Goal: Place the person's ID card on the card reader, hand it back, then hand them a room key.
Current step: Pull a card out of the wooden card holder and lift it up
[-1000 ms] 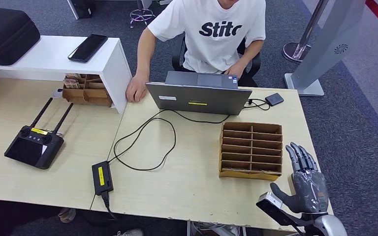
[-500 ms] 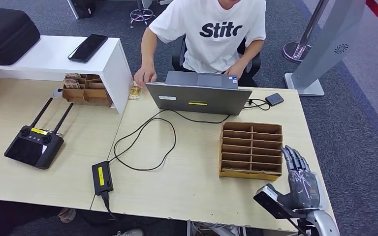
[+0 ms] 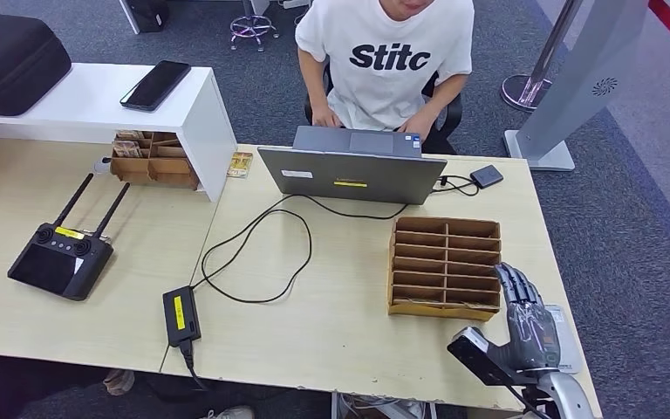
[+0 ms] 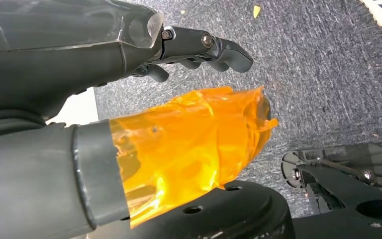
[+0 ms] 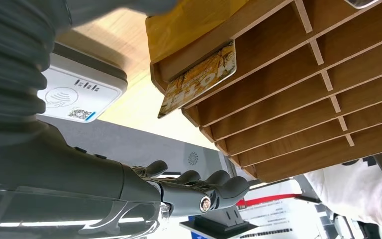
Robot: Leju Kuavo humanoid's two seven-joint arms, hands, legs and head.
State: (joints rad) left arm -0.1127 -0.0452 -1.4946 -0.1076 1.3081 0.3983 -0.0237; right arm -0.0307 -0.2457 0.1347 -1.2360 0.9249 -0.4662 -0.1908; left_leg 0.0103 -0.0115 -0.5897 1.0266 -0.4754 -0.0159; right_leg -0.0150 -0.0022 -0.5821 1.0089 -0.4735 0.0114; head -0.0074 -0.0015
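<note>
A light wood table (image 3: pixel 331 323) stands on a blue-grey carpet, and a person (image 3: pixel 388 61) in a white shirt sits at the far side behind a grey laptop (image 3: pixel 352 173). The right hand (image 3: pixel 530 319) rests near the table's right edge, just beside a wooden rack (image 3: pixel 445 266) with many slots. Its fingers (image 3: pixel 520 284) are straight and a little apart, pointing away toward the person, and they hold nothing. The white card reader (image 3: pixel 561 325) lies flat under and beside this hand, at the table's edge. From the right wrist, the reader (image 5: pixel 77 92) sits close to the palm side of the hand, and the fingers (image 5: pixel 214 181) stretch out past it. A yellow key card (image 5: pixel 199 79) sticks out of a slot in the rack (image 5: pixel 298 99), close to the hand but not touching it. A small card (image 3: pixel 240 164) lies far from the fingers, across the table, next to a white shelf (image 3: pixel 105 100) with a black phone (image 3: pixel 155 84) on top. A black remote (image 3: pixel 59 253) with two antennas lies on the left part of the table. A black power brick (image 3: pixel 181 316) with a cable sits near the front edge. The left hand (image 4: pixel 129 74) hangs over the carpet. Its fingers (image 4: pixel 219 47) are loosely curled and hold nothing, and its thumb is wrapped in orange tape (image 4: pixel 189 144).
</note>
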